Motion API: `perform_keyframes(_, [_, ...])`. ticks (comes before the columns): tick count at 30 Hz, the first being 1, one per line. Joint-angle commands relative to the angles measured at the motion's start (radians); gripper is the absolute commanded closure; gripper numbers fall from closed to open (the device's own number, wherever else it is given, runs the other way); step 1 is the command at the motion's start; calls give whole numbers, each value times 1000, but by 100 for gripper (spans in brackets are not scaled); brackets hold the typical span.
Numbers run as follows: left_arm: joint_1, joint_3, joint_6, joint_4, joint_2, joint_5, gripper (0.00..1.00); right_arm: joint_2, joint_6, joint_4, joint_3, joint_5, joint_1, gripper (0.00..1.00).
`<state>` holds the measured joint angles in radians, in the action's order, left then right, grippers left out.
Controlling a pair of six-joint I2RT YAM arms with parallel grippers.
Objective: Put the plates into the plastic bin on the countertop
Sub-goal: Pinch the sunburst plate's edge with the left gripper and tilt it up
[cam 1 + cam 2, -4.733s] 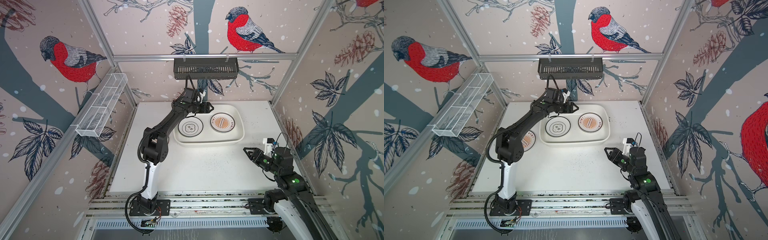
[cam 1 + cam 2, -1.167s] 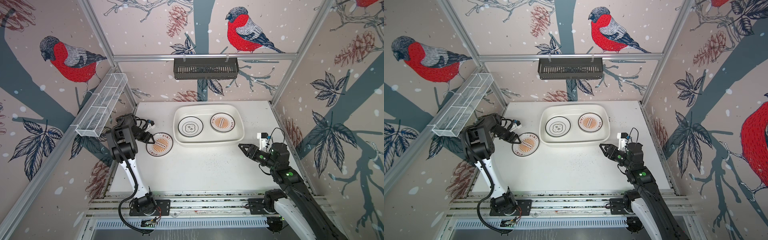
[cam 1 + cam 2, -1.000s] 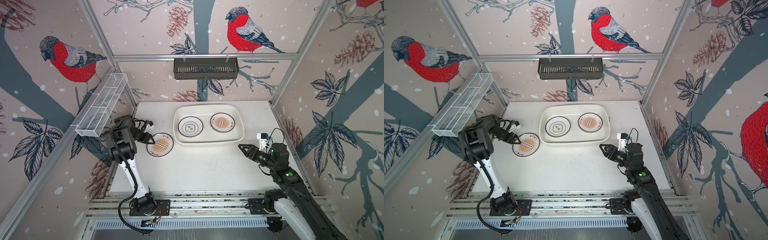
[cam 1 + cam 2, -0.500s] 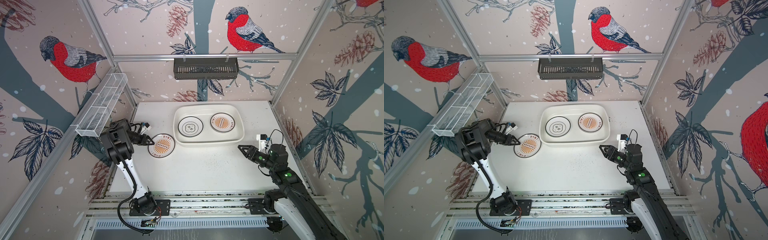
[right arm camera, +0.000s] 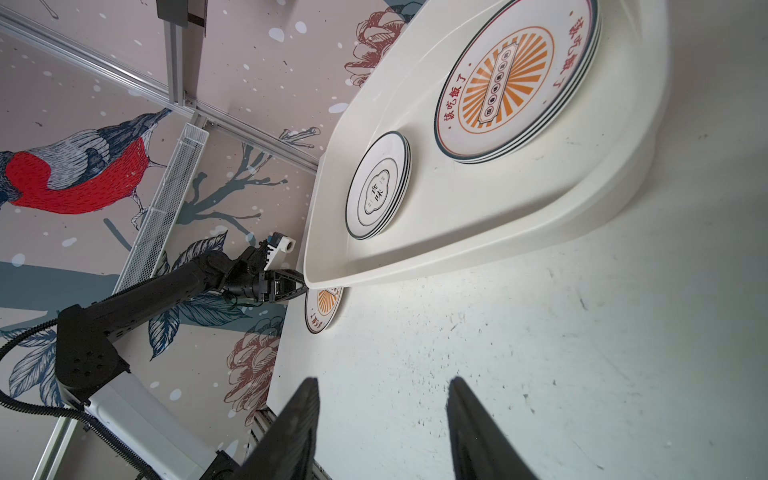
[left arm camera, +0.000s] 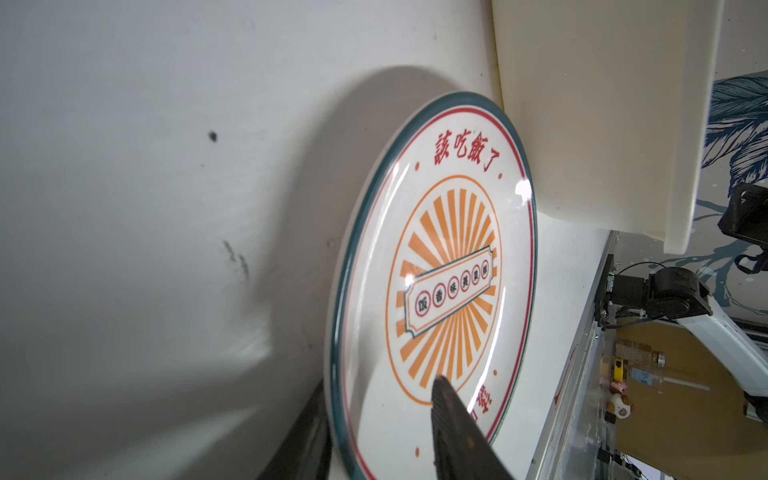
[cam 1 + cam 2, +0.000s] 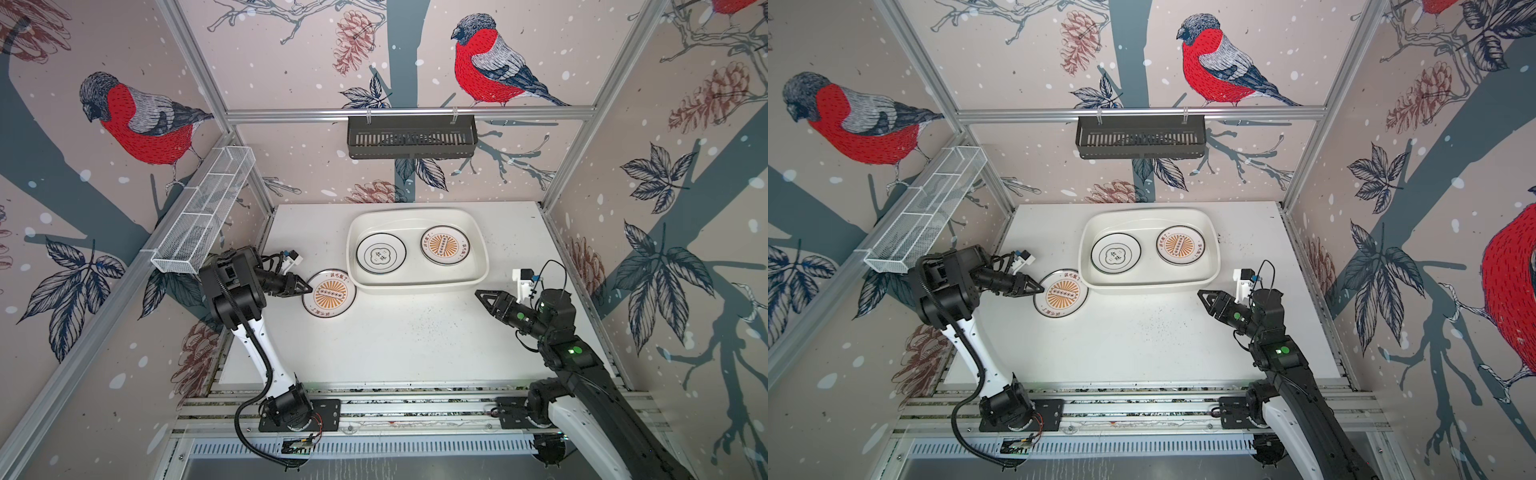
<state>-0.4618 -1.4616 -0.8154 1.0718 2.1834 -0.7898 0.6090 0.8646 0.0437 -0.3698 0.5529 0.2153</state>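
One plate (image 7: 329, 294) sits on the table (image 7: 415, 345) beside the tub (image 7: 415, 289), rim straddled by the left gripper (image 7: 309, 289), clamped or not I cannot tell; pinch firmly, clear its lip; right gripper (image 7: 480, 295) gapes empty.

black slatted basket (image 7: 411, 137): hangs on rail (image 7: 291, 115) | white wire basket (image 7: 203, 216): left side

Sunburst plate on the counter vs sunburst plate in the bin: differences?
Place: the counter plate sits on the countertop just outside a corner of the plastic bin; the bin plate sits inside.
Stacking: the counter plate is single; the bin plate tops a stack.
Contact: the left gripper straddles the counter plate's rim; nothing touches the bin plate.
Shared: orange sunburst, red characters, dark rim.
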Motion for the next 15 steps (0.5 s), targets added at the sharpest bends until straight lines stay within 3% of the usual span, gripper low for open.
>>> perform_keyframes(1, [-4, 21, 6, -53, -6, 83, 60, -1, 8, -44, 5, 6, 4, 49])
perform_keyframes(7, [-4, 47, 19, -80, -29, 95, 65, -1, 15, -57, 16, 5, 8, 49])
perform_keyframes(15, [-4, 70, 4, -66, -62, 93, 79, -1, 16, -62, 17, 6, 12, 49])
